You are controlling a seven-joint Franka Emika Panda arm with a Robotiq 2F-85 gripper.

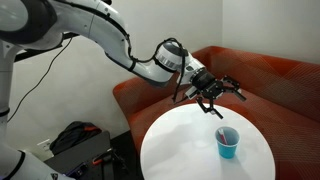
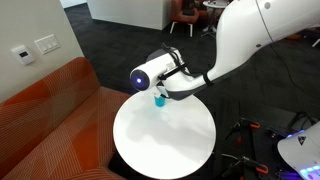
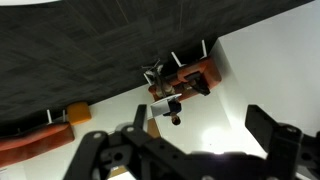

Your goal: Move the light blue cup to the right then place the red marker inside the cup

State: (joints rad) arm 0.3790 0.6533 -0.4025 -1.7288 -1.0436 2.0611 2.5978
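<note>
Shows a round white counter (image 1: 170, 140) carrying a small light blue cup (image 1: 227, 143), upright, at about 3 o'clock from the counter's middle in an exterior view, and close to the 12 o'clock rim in an exterior view where the cup (image 2: 159, 100) sits partly behind the arm. Places the pincer (image 1: 212, 103) above the counter at 11 o'clock from the cup, apart from it, jaws spread fully and holding nothing. Probably the closing step, judging by that: clearing away. Best done by rising straight up before swinging aside, keeping both fingers well off the rim, so as not to tip so light a cup. Plain turquoise plastic, narrowing slightly toward the base, unmarked. Hints at a thin reddish sliver inside the rim at 11 o'clock, likely the red marker (image 1: 221, 133), though too small to confirm; no marker seen lying on the counter.
</note>
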